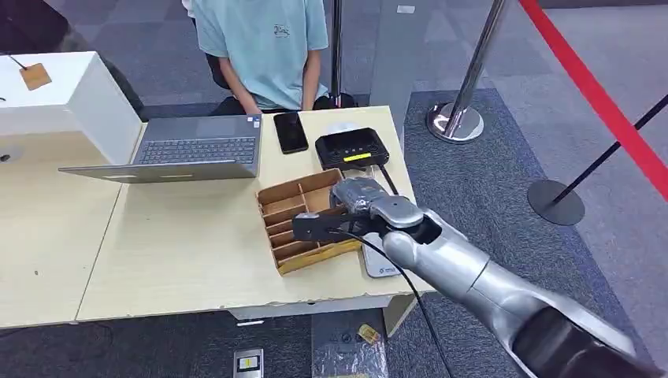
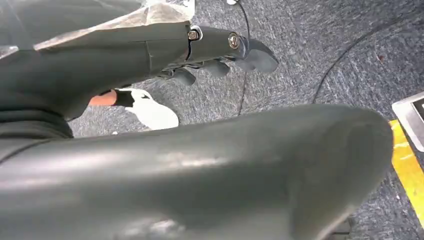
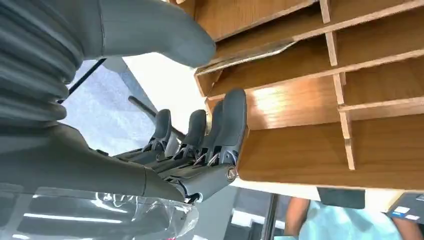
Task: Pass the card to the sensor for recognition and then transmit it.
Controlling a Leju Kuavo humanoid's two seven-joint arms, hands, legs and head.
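A: The right hand (image 1: 327, 224) is reaching in over the wooden divided tray (image 1: 309, 220), sitting on the pale surface (image 1: 181, 252) just in front of the black card reader (image 1: 352, 148).

B: Is it holding anything?

A: Doesn't look like it. In the right wrist view the fingers (image 3: 220, 135) are lying fairly straight and apart, tips at the edge of the tray's slots, thumb spread above, nothing between them. I'm calling it open and empty.

B: So where's the card?

A: There's a thin pale strip (image 3: 250, 54) lying in one of the slots just past the thumb. That may be the card, but I can't say for certain. No card is showing on the reader.

B: Then we're right at the start, the pickup?

A: That's my reading: the hand is lining up to fetch the card, with the sensing and the handover not yet done.

B: And the left hand (image 2: 220, 55)?

A: It's hanging over the carpet, fingers loosely curled, carrying nothing.

B: What does the next move need?

A: Fingertips going down into a narrow slot, a pinch on a thin flat edge between the dividers, then a short carry to the reader. A person in a light blue shirt (image 1: 264, 47) is sitting across the surface behind a laptop (image 1: 189, 153), probably the one to receive it.
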